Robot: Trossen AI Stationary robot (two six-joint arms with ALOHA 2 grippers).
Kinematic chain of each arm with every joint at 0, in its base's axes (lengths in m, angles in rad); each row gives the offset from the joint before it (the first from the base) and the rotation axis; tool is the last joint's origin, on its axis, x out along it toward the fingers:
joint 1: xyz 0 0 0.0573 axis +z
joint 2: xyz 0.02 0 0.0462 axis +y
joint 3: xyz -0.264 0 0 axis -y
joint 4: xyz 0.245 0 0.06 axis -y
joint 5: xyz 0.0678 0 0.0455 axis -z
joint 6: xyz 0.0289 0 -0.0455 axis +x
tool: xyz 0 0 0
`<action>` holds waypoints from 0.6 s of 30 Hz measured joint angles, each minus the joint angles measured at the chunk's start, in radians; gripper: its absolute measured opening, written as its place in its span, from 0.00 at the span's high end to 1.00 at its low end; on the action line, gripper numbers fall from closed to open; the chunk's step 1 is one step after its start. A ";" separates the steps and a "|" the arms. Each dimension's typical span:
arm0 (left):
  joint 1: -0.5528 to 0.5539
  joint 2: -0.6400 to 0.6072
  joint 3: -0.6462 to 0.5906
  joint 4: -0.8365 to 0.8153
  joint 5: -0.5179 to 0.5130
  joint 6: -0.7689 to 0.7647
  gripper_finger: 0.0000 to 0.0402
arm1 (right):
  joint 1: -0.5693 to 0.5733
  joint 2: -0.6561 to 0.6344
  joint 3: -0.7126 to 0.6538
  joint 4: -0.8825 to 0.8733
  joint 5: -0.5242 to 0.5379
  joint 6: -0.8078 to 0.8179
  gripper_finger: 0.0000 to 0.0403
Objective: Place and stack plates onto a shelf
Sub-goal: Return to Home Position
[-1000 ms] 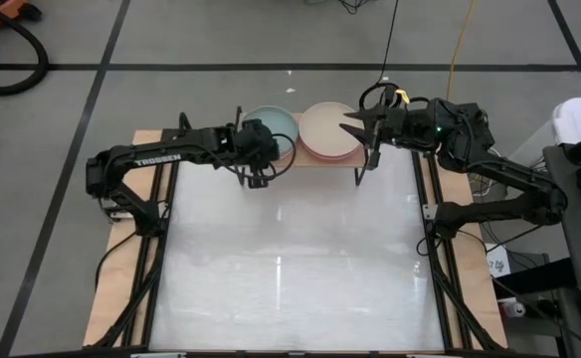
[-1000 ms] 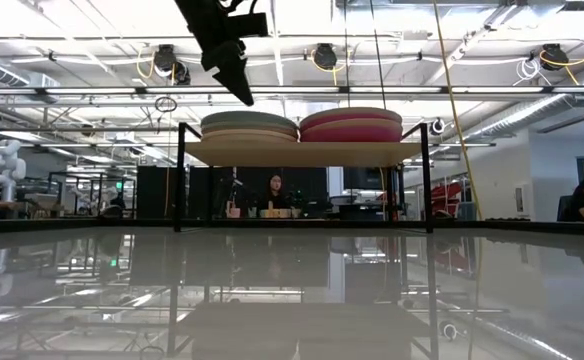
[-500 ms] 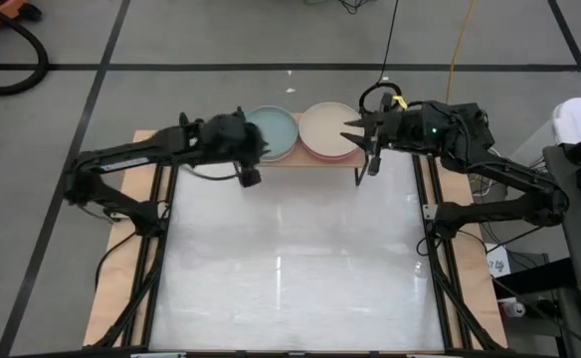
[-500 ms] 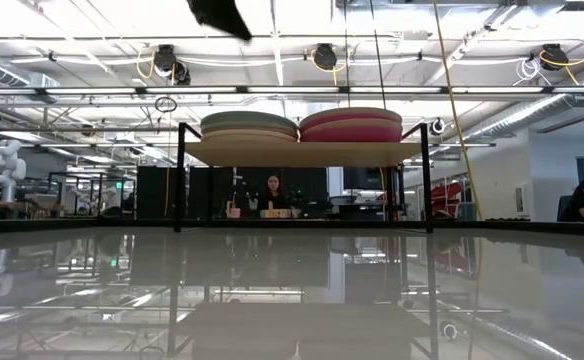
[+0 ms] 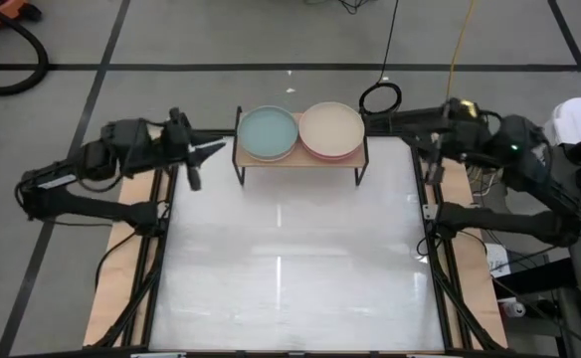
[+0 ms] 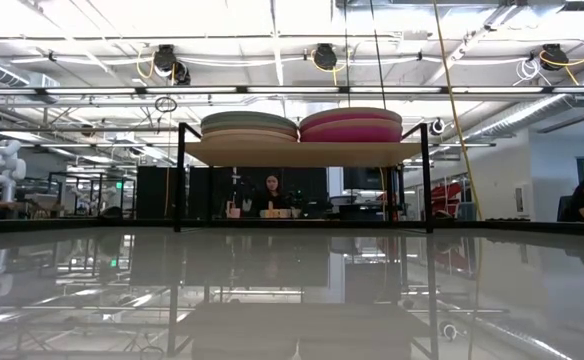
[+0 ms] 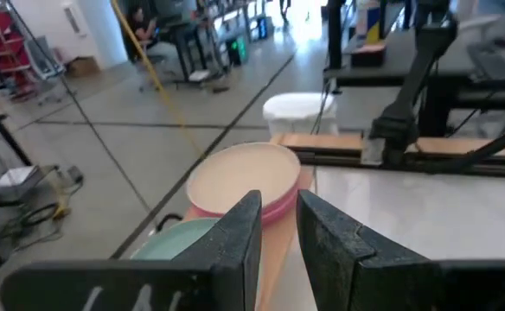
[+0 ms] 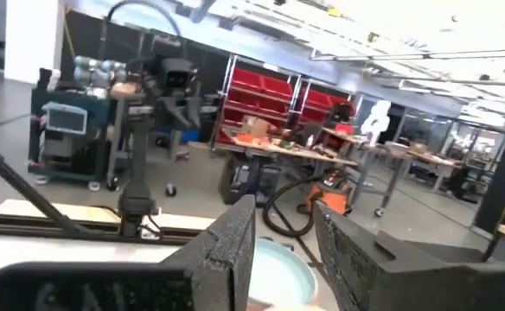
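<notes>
Logged: left gripper (image 5: pixel 211 151) and right gripper (image 5: pixel 410 122), fingers slightly parted and empty, have drawn back to either side of the shelf (image 5: pixel 300 160), which carries the plates (image 5: pixel 268 132) in two finished stacks; I count placing done.

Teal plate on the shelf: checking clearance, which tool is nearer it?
Left. The left tool is just off the shelf's end beside the teal plate; the right tool is past the far end, beyond the peach plate.

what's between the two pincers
High view: light wooden shelf bearing a teal-topped plate stack and a peach-topped one, between left pincer and right pincer.
</notes>
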 joint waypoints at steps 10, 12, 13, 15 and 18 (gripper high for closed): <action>-0.025 -0.267 -0.379 0.242 0.003 -0.072 0.80 | 0.000 -0.273 -0.238 -0.013 0.053 0.068 0.75; -0.028 -0.313 -0.417 0.241 0.003 -0.084 0.80 | 0.000 -0.324 -0.281 -0.011 0.053 0.076 0.76; -0.028 -0.337 -0.433 0.242 0.003 -0.090 0.80 | 0.000 -0.348 -0.302 -0.011 0.053 0.079 0.77; -0.028 -0.387 -0.473 0.249 0.003 -0.097 0.80 | 0.000 -0.395 -0.347 0.004 0.053 0.090 0.80; -0.028 -0.458 -0.574 0.351 0.002 -0.097 0.80 | 0.000 -0.453 -0.439 0.076 0.052 0.120 0.84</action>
